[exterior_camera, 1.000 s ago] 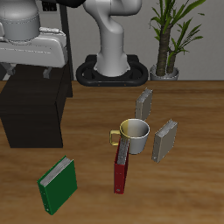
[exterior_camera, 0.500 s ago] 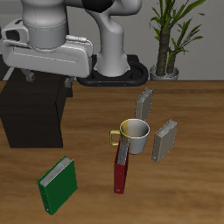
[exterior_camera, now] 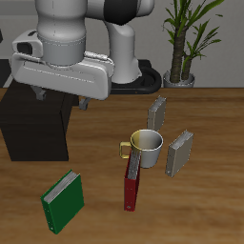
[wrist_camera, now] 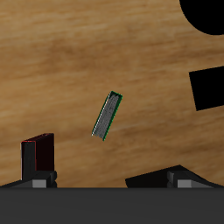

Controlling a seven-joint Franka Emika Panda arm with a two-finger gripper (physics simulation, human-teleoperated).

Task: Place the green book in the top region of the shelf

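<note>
The green book (exterior_camera: 63,202) rests near the table's front edge, a green cover and white page edges showing. The wrist view catches the green book (wrist_camera: 107,115) edge-on as a thin strip of grey pages between green covers. The shelf (exterior_camera: 36,122) is a low black box farther back, its flat top bare. My gripper (exterior_camera: 61,99) hangs high over the shelf's front, far above the book. It is open, with nothing between its fingers (exterior_camera: 84,103). In the wrist view the gripper (wrist_camera: 109,181) shows only as two dark finger stubs.
A dark red book (exterior_camera: 132,179) stands beside a white mug (exterior_camera: 145,146) with a yellow handle. Two grey books (exterior_camera: 157,114) (exterior_camera: 178,151) stand behind and beside the mug. A potted plant (exterior_camera: 181,43) is at the back. A dark, red-sided block (wrist_camera: 39,150) shows in the wrist view.
The arm has swung down and forward, so the whole open hand now shows over the shelf. Nothing on the table has moved.
</note>
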